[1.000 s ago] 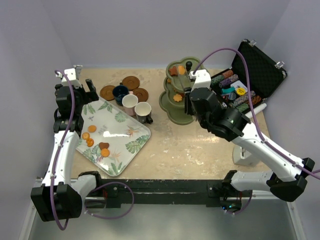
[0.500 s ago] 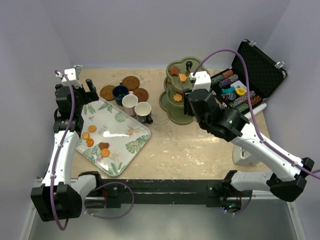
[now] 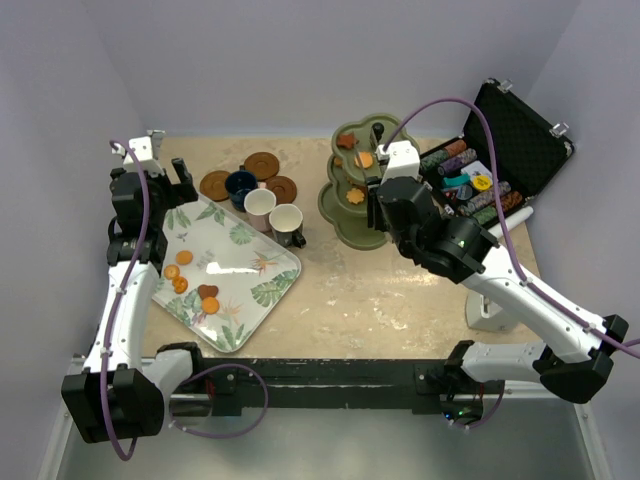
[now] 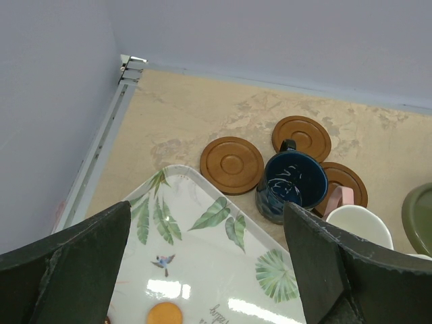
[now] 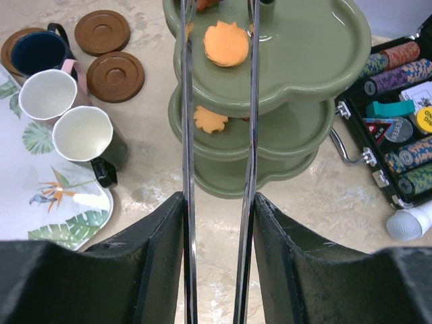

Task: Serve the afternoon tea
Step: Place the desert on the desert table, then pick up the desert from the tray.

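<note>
The olive-green stand (image 3: 352, 212) is at the back middle, also in the right wrist view (image 5: 297, 61). A round orange biscuit (image 5: 226, 43) lies on its top tier and a star one (image 5: 210, 119) on the middle tier. My right gripper (image 5: 217, 256) is shut on metal tongs (image 5: 188, 169) that reach over the top tier; their tips are out of view. Navy (image 4: 293, 182), pinkish-white (image 5: 47, 94) and cream (image 5: 81, 133) cups stand among three brown saucers (image 4: 231, 164). Several biscuits (image 3: 180, 275) lie on the tray. My left gripper (image 4: 206, 270) is open above the tray's far end.
The leaf-patterned white tray (image 3: 250, 285) lies at the left. The open black case of poker chips (image 3: 505, 150) stands right of the stand. A white cylinder (image 5: 412, 223) lies by the case. Walls close the back and both sides.
My right gripper with the tongs has stayed in place at the stand's top tier. The left arm has not moved.
</note>
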Robot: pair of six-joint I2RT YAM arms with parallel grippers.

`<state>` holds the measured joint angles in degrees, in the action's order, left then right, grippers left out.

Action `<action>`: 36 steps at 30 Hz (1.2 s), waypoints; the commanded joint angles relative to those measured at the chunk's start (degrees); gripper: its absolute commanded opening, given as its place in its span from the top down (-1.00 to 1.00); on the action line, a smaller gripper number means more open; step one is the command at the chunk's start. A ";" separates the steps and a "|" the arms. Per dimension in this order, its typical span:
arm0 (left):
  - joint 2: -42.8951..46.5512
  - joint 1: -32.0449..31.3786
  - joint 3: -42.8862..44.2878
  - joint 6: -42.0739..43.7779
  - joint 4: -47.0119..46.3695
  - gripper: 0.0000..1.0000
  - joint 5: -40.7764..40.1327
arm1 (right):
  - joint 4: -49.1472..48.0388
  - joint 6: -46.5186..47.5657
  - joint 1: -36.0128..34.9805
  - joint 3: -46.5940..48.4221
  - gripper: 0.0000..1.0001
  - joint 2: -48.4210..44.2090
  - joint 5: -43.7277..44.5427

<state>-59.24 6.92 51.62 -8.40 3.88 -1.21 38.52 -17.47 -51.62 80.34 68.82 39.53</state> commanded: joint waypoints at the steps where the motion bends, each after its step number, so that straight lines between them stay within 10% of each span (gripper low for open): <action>1: 0.71 -0.33 0.06 -0.91 -2.91 -0.97 0.34 | -4.59 3.67 0.02 1.49 0.16 -2.11 -3.48; 20: 0.45 -0.24 0.24 0.15 -2.65 -0.99 -2.05 | -21.37 8.42 -22.47 0.44 0.19 14.41 -11.31; 36: -1.31 -0.33 -0.20 -0.65 -2.91 -0.98 -0.72 | -30.26 -4.93 -33.81 -5.36 0.05 26.63 -13.25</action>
<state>-60.71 6.92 51.62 -8.38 3.90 -2.76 11.60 -17.17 -83.88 75.11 94.65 24.47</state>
